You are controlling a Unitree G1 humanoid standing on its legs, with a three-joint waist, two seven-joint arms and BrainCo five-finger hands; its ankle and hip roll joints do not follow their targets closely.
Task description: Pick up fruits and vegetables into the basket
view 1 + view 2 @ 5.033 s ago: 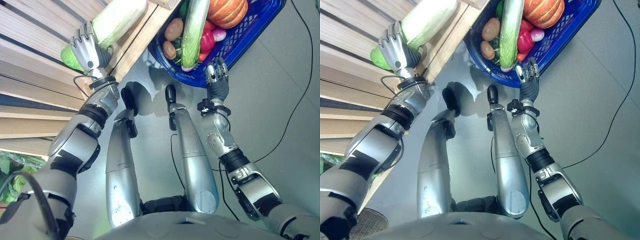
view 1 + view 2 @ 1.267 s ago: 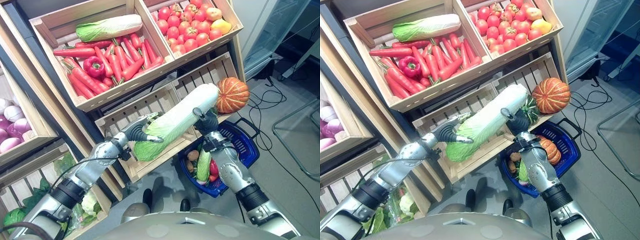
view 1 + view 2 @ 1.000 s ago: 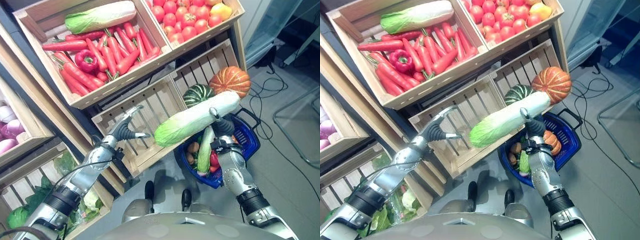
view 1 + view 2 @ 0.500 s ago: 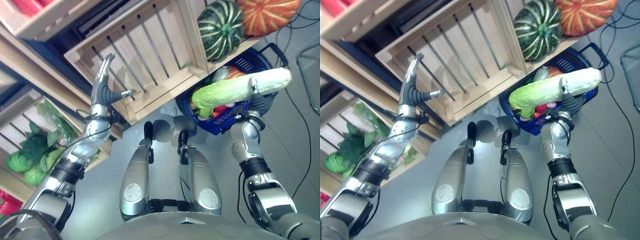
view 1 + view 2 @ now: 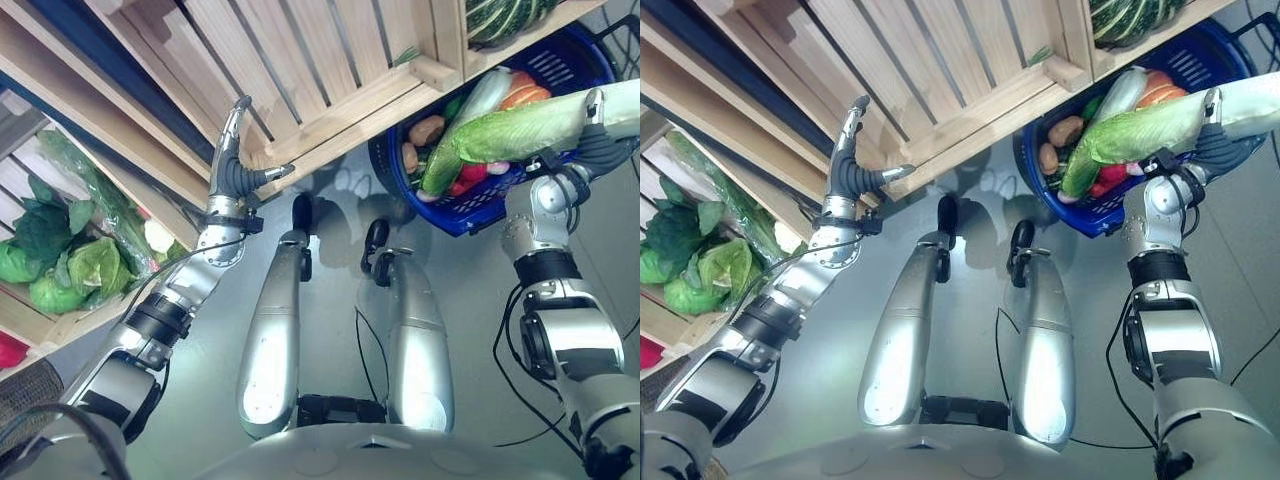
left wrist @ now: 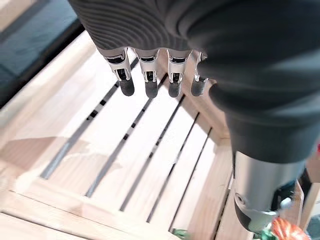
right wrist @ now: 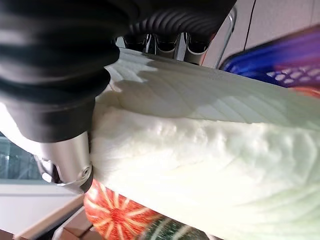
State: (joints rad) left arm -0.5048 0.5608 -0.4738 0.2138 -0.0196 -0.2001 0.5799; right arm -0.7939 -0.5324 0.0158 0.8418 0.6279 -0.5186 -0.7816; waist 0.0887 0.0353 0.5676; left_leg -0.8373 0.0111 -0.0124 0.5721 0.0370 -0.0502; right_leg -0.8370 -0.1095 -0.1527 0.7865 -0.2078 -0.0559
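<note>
My right hand [image 5: 598,140] is shut on a long napa cabbage [image 5: 520,126], white at the stalk end and green at the leafy tip. The cabbage lies level just above the blue basket [image 5: 470,214], its leafy tip over the produce inside. In the right wrist view the fingers [image 7: 172,44] curl over the pale cabbage [image 7: 210,150]. The basket holds another long cabbage [image 5: 458,128], brown potatoes [image 5: 427,130] and red pieces. My left hand [image 5: 232,160] is raised and open before the empty wooden crate [image 5: 330,50]; its straight fingers [image 6: 147,82] hover over the slats.
A striped green pumpkin [image 5: 1130,20] sits on the crate shelf above the basket; an orange pumpkin [image 7: 120,215] lies beside it. Leafy greens [image 5: 60,260] fill a low crate at the left. Grey floor lies below the shelves.
The camera has tilted further down. My right hand still carries the cabbage over the basket; the left hand stays raised and open by the crate.
</note>
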